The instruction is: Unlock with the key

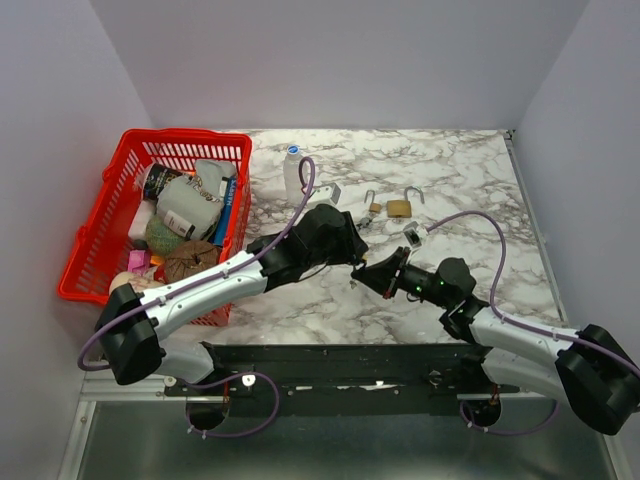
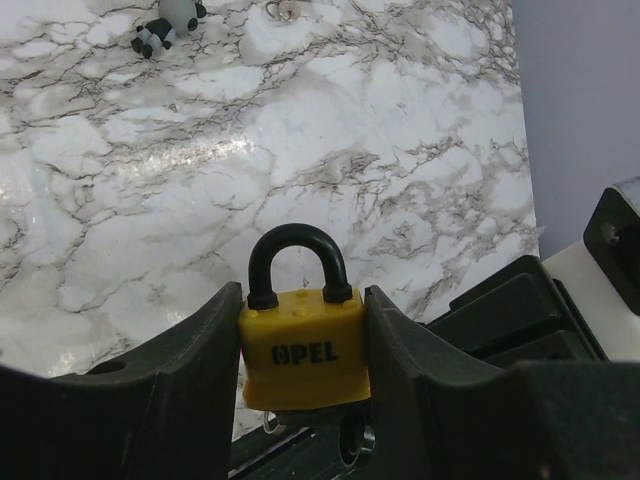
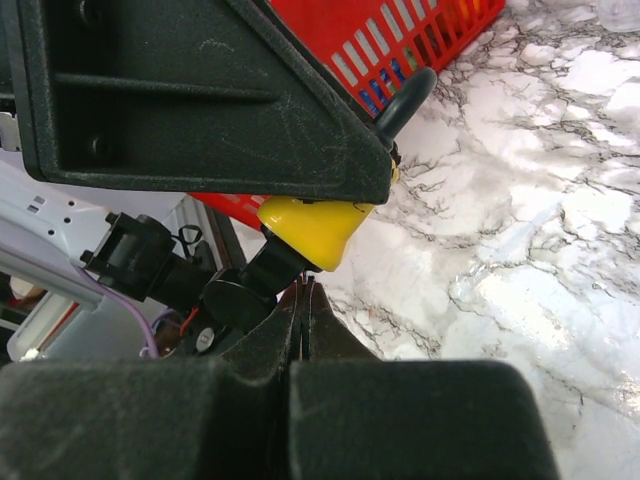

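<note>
1 yellow padlock [image 2: 303, 350] reading "OPEL" sits clamped in the left claw [image 2: 303, 325].

Marble table [image 1: 470, 170] carries red basket [image 1: 185, 136], bottle [image 1: 294, 172] — and brass padlock [image 1: 399, 208]

Left arm [image 1: 200, 290] and right arm [image 1: 520, 335]: white shells, black joints and a looped purple cable [image 1: 468, 213] are seen; left claw [image 2: 300, 335] and right claw [image 3: 305, 300] are black.

Black left gripper [image 1: 353, 246] reaches toward 2 o'clock, clamping a yellow padlock [image 2: 303, 345]. Black right gripper [image 3: 305, 297] points toward 10 o'clock, fingers pressed together.
</note>
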`<control>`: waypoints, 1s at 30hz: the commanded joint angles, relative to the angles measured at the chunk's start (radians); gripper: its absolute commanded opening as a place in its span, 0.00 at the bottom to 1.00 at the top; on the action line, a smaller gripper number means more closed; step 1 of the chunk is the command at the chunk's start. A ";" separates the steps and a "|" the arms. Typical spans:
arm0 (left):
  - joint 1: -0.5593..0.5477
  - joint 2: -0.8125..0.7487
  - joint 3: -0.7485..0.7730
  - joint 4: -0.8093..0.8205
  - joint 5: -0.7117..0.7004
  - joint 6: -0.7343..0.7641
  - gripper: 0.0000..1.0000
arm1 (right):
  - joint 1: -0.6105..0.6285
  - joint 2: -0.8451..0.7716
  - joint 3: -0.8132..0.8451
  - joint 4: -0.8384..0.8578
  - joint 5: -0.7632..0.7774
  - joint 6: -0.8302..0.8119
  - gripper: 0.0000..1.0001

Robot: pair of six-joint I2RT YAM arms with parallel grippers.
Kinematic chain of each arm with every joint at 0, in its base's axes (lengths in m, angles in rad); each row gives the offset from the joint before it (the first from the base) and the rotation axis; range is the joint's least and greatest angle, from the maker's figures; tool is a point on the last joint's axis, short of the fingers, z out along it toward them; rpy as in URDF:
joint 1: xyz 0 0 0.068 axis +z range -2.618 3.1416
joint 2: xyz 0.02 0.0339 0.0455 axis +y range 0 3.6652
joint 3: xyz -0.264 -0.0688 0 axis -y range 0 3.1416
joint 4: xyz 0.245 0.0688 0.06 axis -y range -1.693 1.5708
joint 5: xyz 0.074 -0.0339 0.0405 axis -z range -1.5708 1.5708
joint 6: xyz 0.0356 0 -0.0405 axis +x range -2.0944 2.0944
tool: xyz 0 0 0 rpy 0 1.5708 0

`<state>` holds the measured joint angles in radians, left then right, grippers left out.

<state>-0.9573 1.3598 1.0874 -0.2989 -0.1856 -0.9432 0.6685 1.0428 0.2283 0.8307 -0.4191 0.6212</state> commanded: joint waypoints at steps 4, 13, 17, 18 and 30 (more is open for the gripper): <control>-0.020 -0.042 0.003 0.007 -0.054 0.007 0.00 | 0.006 -0.027 0.020 -0.008 0.100 0.005 0.01; -0.051 -0.042 0.025 -0.037 -0.117 0.032 0.00 | 0.003 -0.004 0.029 -0.047 0.157 0.038 0.01; -0.055 -0.042 0.034 -0.051 -0.124 0.049 0.00 | 0.000 -0.023 0.031 -0.053 0.180 0.037 0.01; -0.057 -0.041 0.037 -0.057 -0.127 0.052 0.00 | 0.000 -0.027 0.032 -0.054 0.184 0.037 0.01; -0.093 -0.028 0.022 -0.075 -0.158 0.076 0.00 | -0.003 -0.069 0.042 -0.044 0.276 0.020 0.01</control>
<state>-1.0222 1.3529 1.1042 -0.3084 -0.3328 -0.8936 0.6823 0.9939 0.2405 0.7567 -0.3283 0.6586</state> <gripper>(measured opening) 0.532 0.013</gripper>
